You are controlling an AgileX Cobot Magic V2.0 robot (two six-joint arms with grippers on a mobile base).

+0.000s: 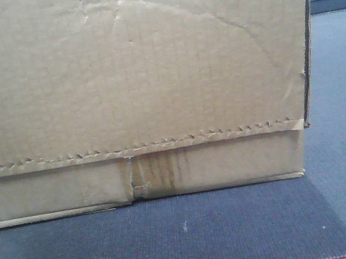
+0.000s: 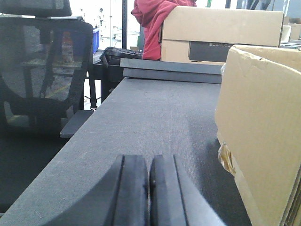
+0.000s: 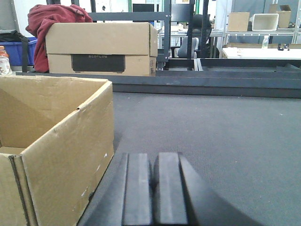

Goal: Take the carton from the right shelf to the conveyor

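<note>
The dark grey conveyor (image 1: 178, 241) fills the scene, and the carton (image 1: 133, 89) already rests on its belt, set just back from the red front edge, long side facing the front view. It lies between the two arms: right of the left gripper (image 2: 148, 197) and left of the right gripper (image 3: 151, 193). Both sets of jaws are pressed together, holding nothing, close beside the carton's end walls.

Only the two grippers show of the robot. The left gripper (image 2: 148, 197) has two matte black fingers (image 2: 131, 193) with flat, rounded-edged pads, broadening into dark grey bases. The right gripper (image 3: 151, 197) looks the same: black blocky fingers (image 3: 168, 188) on smooth sloping dark shoulders, without visible screws, cables or markings.
</note>
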